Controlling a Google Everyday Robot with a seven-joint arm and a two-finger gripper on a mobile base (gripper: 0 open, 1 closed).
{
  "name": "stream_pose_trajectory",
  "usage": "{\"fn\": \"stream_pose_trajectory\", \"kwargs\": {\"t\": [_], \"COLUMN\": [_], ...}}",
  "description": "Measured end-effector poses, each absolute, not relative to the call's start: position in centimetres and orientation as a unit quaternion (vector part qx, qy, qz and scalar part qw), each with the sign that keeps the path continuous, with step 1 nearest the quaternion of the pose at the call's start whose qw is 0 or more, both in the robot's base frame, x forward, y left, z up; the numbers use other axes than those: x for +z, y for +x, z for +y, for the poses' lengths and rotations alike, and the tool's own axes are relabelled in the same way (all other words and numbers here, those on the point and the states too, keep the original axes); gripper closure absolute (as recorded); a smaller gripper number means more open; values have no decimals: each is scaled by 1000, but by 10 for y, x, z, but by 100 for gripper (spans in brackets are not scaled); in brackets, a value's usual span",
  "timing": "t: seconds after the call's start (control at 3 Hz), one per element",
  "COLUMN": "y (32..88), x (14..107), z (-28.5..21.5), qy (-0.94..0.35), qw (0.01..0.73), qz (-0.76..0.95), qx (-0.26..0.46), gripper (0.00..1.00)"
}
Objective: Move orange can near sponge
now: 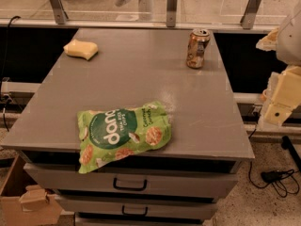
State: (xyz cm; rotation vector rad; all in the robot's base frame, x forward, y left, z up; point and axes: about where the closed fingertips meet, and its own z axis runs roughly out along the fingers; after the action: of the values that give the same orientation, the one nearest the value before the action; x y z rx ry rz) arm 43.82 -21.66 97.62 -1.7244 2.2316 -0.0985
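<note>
Orange can (197, 48) stands upright on the far right part of the grey table (141, 79), close to the back edge, its silver top and pull tab showing. Across the same back stretch, at the far left corner, lies the pale-yellow sponge (81, 49), flat on the surface. The two are well apart, one at each side of the tabletop.

At the near edge a green snack bag (123, 134) lies crumpled, its lower left corner hanging over the front above the top drawer (129, 182).

What seems to be the gripper (281, 100), a set of cream-coloured blocks under a rounded white arm piece, hangs at the right edge of the view, off the table's right side and apart from the can. Whether it is wide or narrow I cannot tell.

A cardboard box (19, 197) sits on the floor at the lower left, and a black cable (277, 178) lies at the lower right.
</note>
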Motion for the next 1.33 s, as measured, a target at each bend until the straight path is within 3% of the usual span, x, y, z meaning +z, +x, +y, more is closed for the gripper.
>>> {"fn": "stream_pose_trajectory", "kwargs": {"t": [0.33, 0.67, 1.33], "y": [439, 480, 616], "x": [977, 973, 983], "z": [-216, -213, -199], "qy": [-603, -607, -590], "qw": [162, 199, 324], "qz": [781, 769, 739], "qx": [-34, -24, -20], "gripper": [0, 0, 0]}}
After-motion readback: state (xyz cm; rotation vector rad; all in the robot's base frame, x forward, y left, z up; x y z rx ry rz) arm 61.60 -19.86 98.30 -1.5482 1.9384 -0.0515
